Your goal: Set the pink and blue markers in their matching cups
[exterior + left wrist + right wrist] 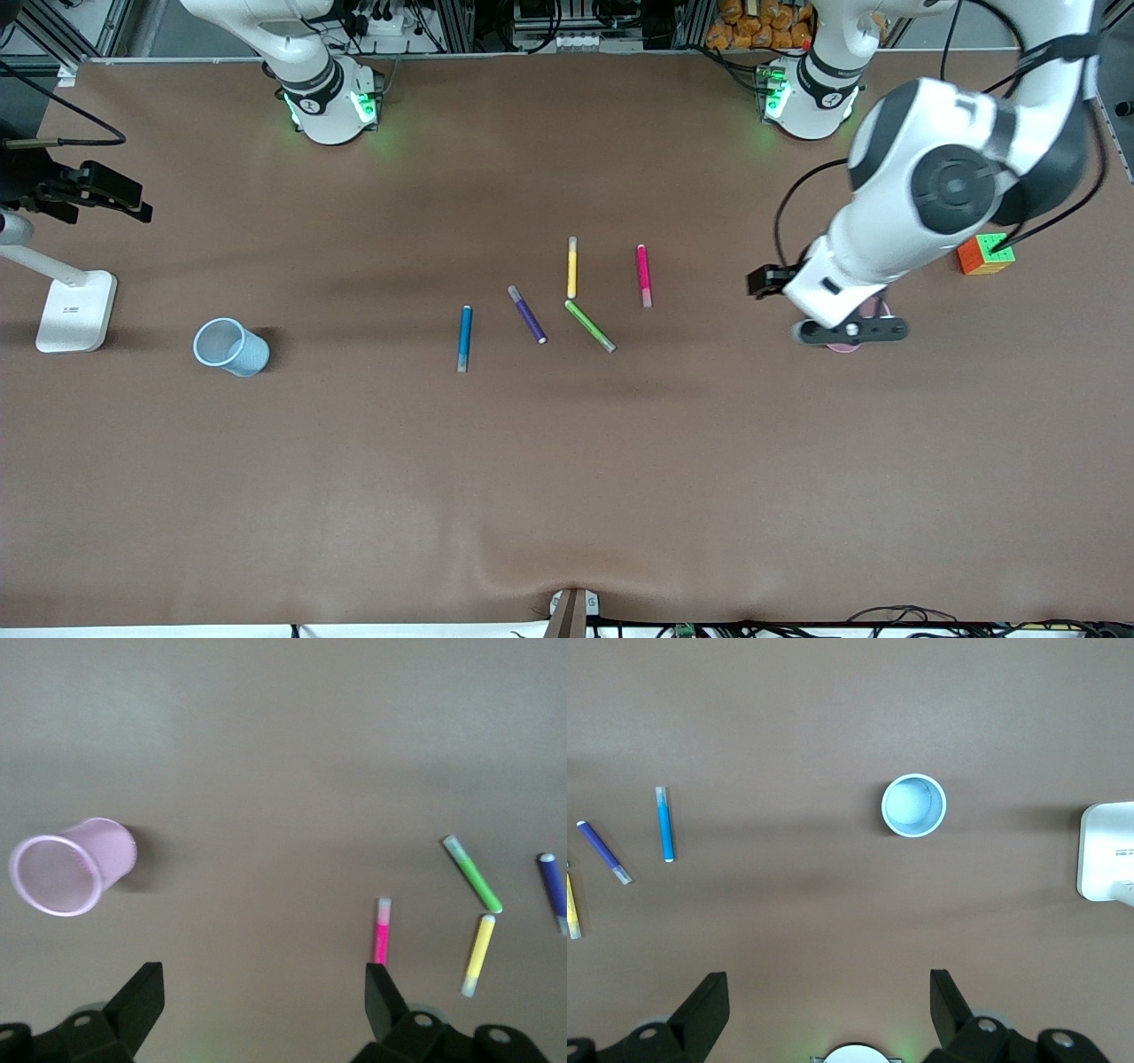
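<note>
Brown table (pixel 567 487) (slightly rumpled), markers scattered, metal framing along the edge

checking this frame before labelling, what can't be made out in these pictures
- Pink cup: in the front view the left arm hides nearly all of it; only the left wrist view shows it whole.
- Right gripper: at the left edge of the front view; the right wrist view shows only its open fingertips.
- Left gripper: open in its wrist view; the front view shows it from above only.
- Purple marker: cut off by the left wrist view's edge.
- Blue cup: contents unreadable in the front view.
</note>
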`<state>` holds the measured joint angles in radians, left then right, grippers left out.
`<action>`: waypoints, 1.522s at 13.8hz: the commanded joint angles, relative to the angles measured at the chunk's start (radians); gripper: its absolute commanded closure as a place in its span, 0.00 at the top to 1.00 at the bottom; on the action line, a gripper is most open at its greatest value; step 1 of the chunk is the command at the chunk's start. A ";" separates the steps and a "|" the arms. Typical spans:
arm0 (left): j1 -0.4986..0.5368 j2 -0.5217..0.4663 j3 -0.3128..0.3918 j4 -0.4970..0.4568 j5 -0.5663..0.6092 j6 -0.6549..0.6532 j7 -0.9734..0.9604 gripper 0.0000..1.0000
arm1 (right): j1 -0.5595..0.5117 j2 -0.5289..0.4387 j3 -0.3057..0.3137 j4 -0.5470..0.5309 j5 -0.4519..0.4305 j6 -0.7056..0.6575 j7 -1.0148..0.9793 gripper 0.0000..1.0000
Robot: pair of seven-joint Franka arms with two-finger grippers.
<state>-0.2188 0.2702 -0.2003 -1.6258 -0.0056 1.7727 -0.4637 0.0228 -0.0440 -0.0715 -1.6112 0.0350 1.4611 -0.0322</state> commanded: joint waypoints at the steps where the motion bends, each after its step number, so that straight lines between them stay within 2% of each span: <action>1: -0.072 0.069 0.001 0.012 0.001 0.054 -0.113 1.00 | -0.004 -0.008 0.004 -0.003 -0.003 -0.004 0.005 1.00; 3: -0.128 0.118 0.002 -0.002 0.004 0.109 -0.193 1.00 | -0.004 -0.008 0.004 -0.004 -0.003 -0.004 0.005 1.00; 8: -0.181 0.187 0.002 -0.081 0.006 0.281 -0.236 1.00 | -0.003 -0.007 0.004 -0.004 -0.001 -0.007 0.005 1.00; 14: -0.183 0.233 0.002 -0.124 0.007 0.313 -0.297 1.00 | 0.081 0.032 0.009 -0.010 0.002 -0.005 0.021 1.00; 16: -0.189 0.233 0.002 -0.179 0.007 0.397 -0.303 1.00 | 0.109 0.050 0.009 -0.010 0.005 0.002 0.021 1.00; 18: -0.209 0.236 0.002 -0.235 0.007 0.491 -0.320 1.00 | 0.118 0.064 0.009 -0.010 0.031 0.004 0.021 1.00; 20: -0.220 0.267 0.002 -0.250 0.007 0.545 -0.331 1.00 | 0.115 0.078 0.007 -0.010 0.075 0.005 0.021 1.00; 21: -0.243 0.282 0.002 -0.259 0.007 0.572 -0.355 0.96 | 0.117 0.085 0.007 -0.009 0.078 0.013 0.021 1.00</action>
<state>-0.4286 0.5356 -0.2032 -1.8640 -0.0052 2.2913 -0.7727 0.1382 0.0324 -0.0598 -1.6222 0.0838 1.4649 -0.0221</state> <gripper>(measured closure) 0.000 0.000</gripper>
